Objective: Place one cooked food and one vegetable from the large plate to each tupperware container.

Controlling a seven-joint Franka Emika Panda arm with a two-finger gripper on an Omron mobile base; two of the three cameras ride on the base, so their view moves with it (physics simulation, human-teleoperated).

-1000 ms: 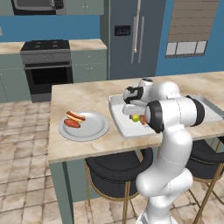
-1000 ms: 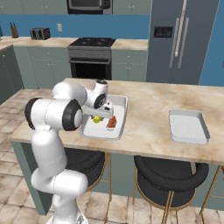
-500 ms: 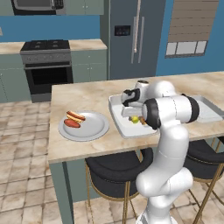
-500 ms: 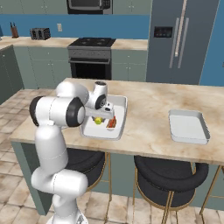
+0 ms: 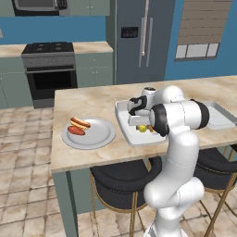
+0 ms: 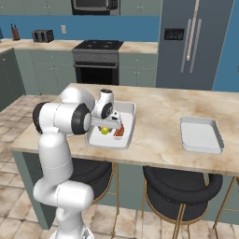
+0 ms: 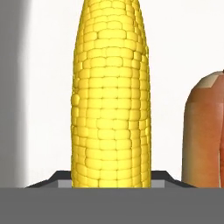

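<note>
Hand view: corn (image 7: 111,94) runs lengthwise straight out from the hand (image 6: 110,129), clamped between its fingers, low over the tray (image 6: 124,139), sausage (image 7: 205,131) just beside.

Bright yellow corn cob (image 7: 111,92), kernels in neat rows; reddish-brown sausage (image 7: 205,131) beside it; white tray (image 6: 112,139); light-grey plate (image 5: 102,134); beige marbled bench (image 5: 88,99); dark tool (image 6: 108,125).
</note>
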